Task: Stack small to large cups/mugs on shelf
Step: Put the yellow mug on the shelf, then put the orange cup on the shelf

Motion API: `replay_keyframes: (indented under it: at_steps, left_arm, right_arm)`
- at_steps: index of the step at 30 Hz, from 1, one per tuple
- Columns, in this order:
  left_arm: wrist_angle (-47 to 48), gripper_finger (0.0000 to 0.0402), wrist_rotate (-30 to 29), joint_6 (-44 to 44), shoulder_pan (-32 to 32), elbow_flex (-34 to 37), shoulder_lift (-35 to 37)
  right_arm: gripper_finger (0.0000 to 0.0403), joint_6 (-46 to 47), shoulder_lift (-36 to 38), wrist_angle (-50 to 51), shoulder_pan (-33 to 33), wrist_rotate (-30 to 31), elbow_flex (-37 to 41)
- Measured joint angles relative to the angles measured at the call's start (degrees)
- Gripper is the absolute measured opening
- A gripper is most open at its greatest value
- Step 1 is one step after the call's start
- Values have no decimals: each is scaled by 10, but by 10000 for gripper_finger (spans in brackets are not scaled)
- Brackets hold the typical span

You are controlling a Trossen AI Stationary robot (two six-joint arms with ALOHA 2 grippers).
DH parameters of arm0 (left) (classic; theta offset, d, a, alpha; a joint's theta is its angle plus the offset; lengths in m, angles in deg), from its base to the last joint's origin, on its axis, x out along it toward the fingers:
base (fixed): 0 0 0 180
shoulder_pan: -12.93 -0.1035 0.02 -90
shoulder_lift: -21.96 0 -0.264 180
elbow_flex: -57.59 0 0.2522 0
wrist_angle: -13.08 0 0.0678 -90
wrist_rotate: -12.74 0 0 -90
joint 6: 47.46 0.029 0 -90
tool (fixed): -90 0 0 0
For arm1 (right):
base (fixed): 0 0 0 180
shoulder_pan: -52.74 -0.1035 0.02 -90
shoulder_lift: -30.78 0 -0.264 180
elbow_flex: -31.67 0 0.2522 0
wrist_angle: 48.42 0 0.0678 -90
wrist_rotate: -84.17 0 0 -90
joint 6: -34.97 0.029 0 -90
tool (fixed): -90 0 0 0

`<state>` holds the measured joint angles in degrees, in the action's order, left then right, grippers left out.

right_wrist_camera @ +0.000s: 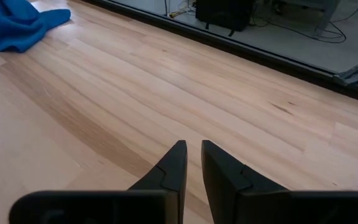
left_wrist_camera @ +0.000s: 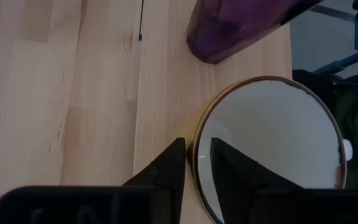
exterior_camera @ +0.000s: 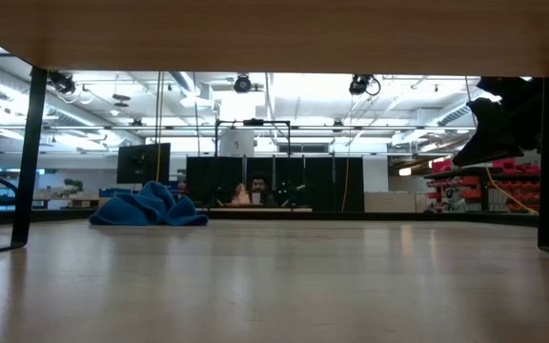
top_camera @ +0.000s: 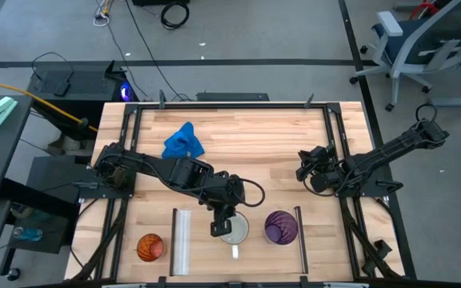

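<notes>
The white mug [top_camera: 235,230] stands mouth up on the light-wood shelf panel [top_camera: 254,248], between the silver rail [top_camera: 182,240] and the thin dark rail [top_camera: 300,238]. My left gripper [top_camera: 218,228] is above it, open astride its rim. The purple tumbler [top_camera: 280,227] stands just right of the mug and also shows in the left wrist view [left_wrist_camera: 229,28]. The orange cup [top_camera: 150,246] stands left of the silver rail. My right gripper [top_camera: 304,172] hangs part open and empty over the table's right part. My left gripper has one finger [left_wrist_camera: 232,171] inside the mug and one [left_wrist_camera: 169,168] outside, with the brown-edged rim [left_wrist_camera: 197,146] on the mug's left side between them. The fingers come from above, pointing down. Whether the mug's base is on the panel, I cannot tell.
A crumpled blue cloth [top_camera: 183,142] lies at the table's far left and also shows in the low view [exterior_camera: 149,206]. Bare wood lies between the cloth and my right gripper [right_wrist_camera: 194,152]. Dark frame rails run along the table's left and right edges.
</notes>
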<state>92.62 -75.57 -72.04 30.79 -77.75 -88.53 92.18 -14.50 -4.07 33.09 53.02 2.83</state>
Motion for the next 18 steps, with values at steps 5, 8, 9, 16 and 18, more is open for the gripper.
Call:
replay_keyframes:
  at_steps: [5, 8, 9, 16, 18]
  left_arm:
    - [-6, 87, 0, 0, 0, 0, 0]
    - [-12, 85, 1, 3, 0, 0, 3]
    - [-15, 85, 1, 4, 0, 0, 5]
    - [-33, 95, 0, 4, 0, 0, 38]
    - [-26, 97, -5, 12, 0, -5, 47]
  right_arm:
    - [55, -4, 0, 0, 0, -2, 0]
    - [55, -4, 0, 0, 0, -4, 0]
    - [55, -4, 0, 0, 0, -4, 0]
    - [55, -4, 0, 1, 0, -5, 0]
    - [55, -4, 0, 5, 0, -5, 0]
